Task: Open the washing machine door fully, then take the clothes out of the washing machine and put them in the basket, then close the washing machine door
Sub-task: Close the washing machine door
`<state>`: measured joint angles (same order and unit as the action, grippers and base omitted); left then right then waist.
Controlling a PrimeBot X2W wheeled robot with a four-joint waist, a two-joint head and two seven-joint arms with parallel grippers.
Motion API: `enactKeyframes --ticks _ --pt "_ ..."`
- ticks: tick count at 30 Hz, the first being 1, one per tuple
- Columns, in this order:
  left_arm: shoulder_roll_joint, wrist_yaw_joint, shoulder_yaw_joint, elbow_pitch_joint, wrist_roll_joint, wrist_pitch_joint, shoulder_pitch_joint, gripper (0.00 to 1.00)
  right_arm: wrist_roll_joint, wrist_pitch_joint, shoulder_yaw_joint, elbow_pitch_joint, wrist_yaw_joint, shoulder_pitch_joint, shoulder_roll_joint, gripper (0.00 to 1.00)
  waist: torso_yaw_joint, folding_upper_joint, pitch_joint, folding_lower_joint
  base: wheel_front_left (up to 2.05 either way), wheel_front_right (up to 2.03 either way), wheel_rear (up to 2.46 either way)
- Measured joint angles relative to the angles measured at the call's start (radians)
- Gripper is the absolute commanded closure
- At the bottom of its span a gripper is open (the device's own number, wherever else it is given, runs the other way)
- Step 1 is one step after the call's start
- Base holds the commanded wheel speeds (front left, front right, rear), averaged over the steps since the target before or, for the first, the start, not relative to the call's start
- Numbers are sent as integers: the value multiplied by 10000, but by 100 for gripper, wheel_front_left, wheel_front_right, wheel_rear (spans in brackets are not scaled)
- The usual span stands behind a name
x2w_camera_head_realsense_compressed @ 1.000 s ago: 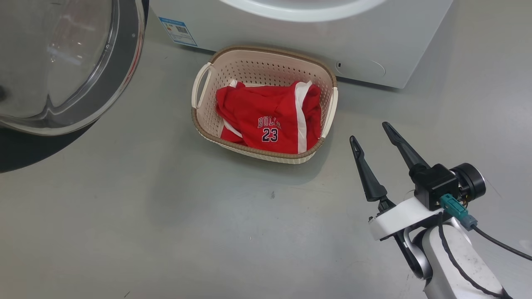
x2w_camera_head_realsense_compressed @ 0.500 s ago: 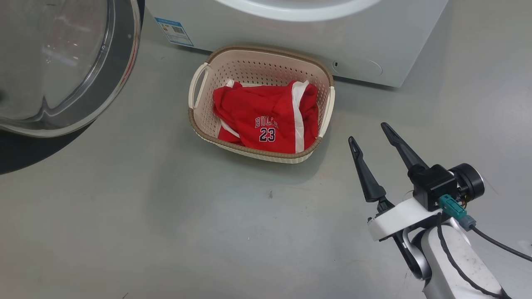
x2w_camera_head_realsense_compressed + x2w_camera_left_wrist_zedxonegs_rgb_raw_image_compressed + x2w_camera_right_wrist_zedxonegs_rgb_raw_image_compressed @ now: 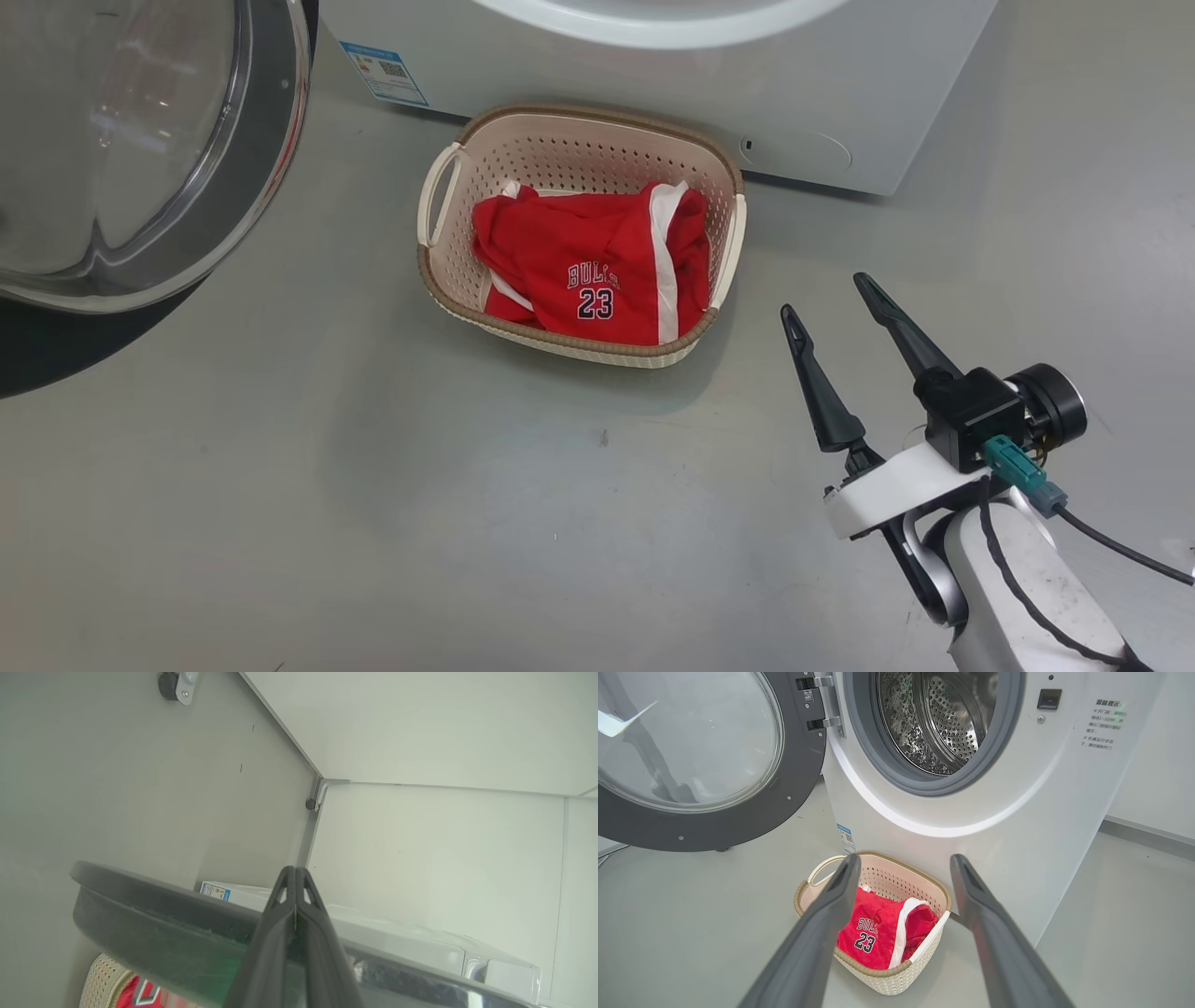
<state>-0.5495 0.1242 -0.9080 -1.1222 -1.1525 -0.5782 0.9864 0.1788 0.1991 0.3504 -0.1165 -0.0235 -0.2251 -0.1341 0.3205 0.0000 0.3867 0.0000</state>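
Near the basket [image 3: 560,341], right gripper [image 3: 827,297] jaws gape empty; left gripper [image 3: 295,877] jaws shut on nothing.

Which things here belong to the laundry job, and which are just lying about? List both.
Job:
washing machine door, open
washing machine
clothes, in the basket
right pincer, open
left pincer, shut

Lying about:
castor wheel
dark speck on the floor
blue label sticker

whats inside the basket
Inside the basket, a crumpled red jersey with white stripes and "BULLS 23" print. It covers most of the basket floor, so anything beneath it cannot be seen.
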Motion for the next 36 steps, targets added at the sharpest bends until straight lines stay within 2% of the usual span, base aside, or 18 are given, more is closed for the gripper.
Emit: enactKeyframes --ticks 9,21,24,27,36 --pt "-165 -4 263 -121 -2 -1108 1 100 2 15 0 -73 6 -27 8 0 -65 0 -42 0 0 0 0" --pt "58 -267 809 -462 82 -2424 -51 100 40 148 -17 -309 8 -35 40 0 -63 0 -338 0 0 0 0" --pt "12 -382 892 -481 104 -2706 -189 100 42 176 -15 -309 8 -35 63 0 -64 0 -418 0 0 0 0" --pt "8 -675 957 -481 96 -3229 -233 100 52 178 -15 -316 10 -35 77 0 -58 0 -466 0 0 0 0" --pt "288 -1223 1191 -522 77 -4347 -279 100 128 236 -59 -500 10 -16 79 0 40 0 -753 0 0 0 0"
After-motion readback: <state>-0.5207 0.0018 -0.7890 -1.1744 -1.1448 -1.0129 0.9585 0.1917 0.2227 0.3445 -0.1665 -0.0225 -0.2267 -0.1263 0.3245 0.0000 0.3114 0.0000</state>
